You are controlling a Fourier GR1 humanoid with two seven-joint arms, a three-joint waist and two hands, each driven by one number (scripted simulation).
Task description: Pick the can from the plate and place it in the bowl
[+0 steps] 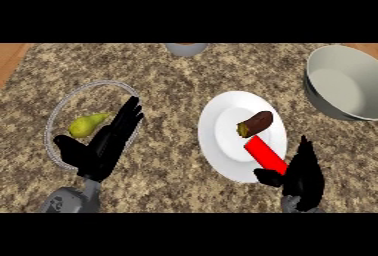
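Note:
A red can [264, 153] lies on its side on the white plate [218, 125], near the plate's lower right rim. Beside it on the plate rests a brown, partly yellow food item [255, 123]. My right hand [303, 175] sits at the can's lower end, fingers pointing up along its right side and thumb reaching under the can's tip; the fingers are straight, not curled round it. The grey bowl [325, 95] stands at the upper right. My left hand [109, 140] rests open at the left, over a glass plate.
A clear glass plate [60, 112] at the left holds a yellow-green pear [86, 124]. A small grey cup or bowl [186, 48] stands at the top centre. The counter is speckled brown stone, with a wooden strip at the top left corner.

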